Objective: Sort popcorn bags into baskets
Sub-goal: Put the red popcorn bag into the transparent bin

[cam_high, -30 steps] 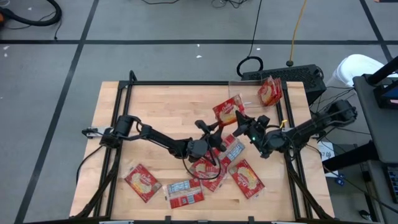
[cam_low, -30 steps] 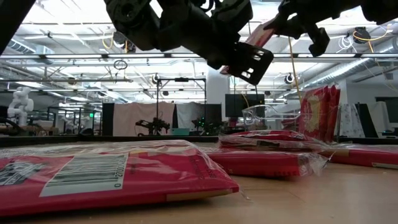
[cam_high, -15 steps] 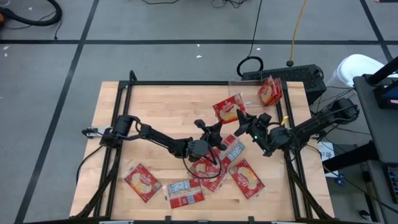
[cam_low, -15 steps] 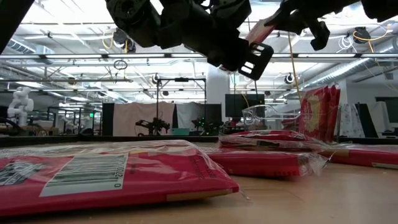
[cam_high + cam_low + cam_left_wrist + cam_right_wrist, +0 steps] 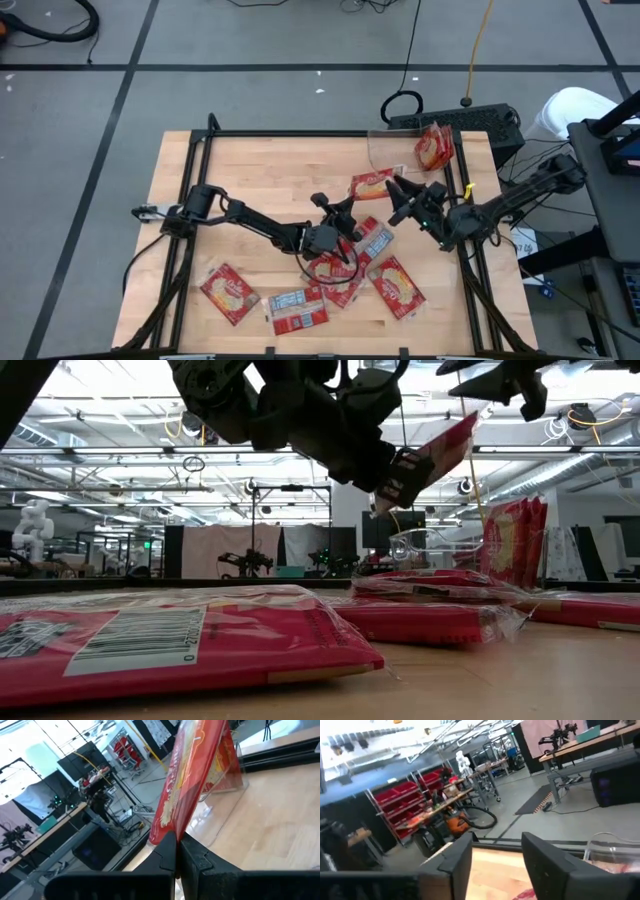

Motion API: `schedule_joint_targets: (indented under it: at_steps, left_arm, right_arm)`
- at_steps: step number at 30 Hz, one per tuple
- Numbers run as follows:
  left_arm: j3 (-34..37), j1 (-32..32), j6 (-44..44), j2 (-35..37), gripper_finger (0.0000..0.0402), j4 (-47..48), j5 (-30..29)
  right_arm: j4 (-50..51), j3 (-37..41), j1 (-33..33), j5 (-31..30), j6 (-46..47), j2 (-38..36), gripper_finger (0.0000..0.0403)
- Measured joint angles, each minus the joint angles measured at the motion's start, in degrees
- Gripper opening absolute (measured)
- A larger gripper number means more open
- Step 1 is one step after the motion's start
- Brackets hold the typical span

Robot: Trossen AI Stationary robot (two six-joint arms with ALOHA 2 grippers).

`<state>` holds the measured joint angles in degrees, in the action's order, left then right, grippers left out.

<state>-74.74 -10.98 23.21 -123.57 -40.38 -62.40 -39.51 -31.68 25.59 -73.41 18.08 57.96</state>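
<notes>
Popcorn bag (image 5: pixel 371 183) hung in the air near the clear basket (image 5: pixel 395 148), pinched at its corner by the left gripper (image 5: pixel 176 851). Just beside it, the right gripper (image 5: pixel 397 200) held nothing, fingers spread apart.

table (image 5: pixel 260 165): pale wood, planked grain, smooth matt finish
popcorn bags (image 5: pixel 190 640): red packets wrapped in glossy, crinkled clear film; a white paper-like barcode label is shown on one
basket (image 5: pixel 400 150): clear, see-through plastic, shiny
table frame (image 5: pixel 300 133): black metal bars, matt
left gripper (image 5: pixel 176 851): dark, matt plastic-looking fingers
right gripper (image 5: pixel 495 857): dark, matt fingers
floor (image 5: pixel 250 60): grey, dull, lightly speckled
</notes>
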Motion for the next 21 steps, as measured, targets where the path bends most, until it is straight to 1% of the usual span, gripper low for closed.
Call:
schedule_joint_targets:
  at_steps: [4,6,8,10,12,15,18,21]
  left_arm:
    - [0.00,-0.31,0.80,0.00,0.0006,0.05,-2.54]
    - [-0.02,-0.63,2.24,0.02,0.0006,0.23,-5.43]
    - [-0.04,-1.14,5.05,0.02,0.0006,0.29,-9.41]
    - [-0.04,-1.64,8.90,0.03,0.0006,-0.36,-12.83]
    - [-0.07,-1.99,12.25,0.10,0.0006,-1.24,-14.89]
    - [-0.08,-2.02,14.44,0.11,0.0006,-3.63,-15.66]
    - [-0.11,-2.12,14.10,0.17,0.0006,-4.11,-15.51]
    - [-0.11,-2.29,16.01,0.17,0.0006,-4.26,-15.25]
  right_arm:
    - [1.86,0.02,2.36,-0.39,1.01,-2.49,0.0193]
    - [2.26,0.02,4.25,-2.04,1.13,-3.32,0.0202]
    - [2.09,0.03,6.28,-3.35,3.13,-3.92,0.0210]
    - [2.16,0.68,7.76,-1.42,7.10,-4.26,0.0216]
    - [2.49,2.41,8.84,1.64,12.74,-4.24,0.0221]
    - [2.50,5.38,8.97,5.85,22.62,-4.20,0.0224]
    - [2.47,8.90,8.52,6.22,31.23,-4.24,0.0223]
    - [-0.02,12.43,8.54,6.23,33.92,-5.51,0.0223]
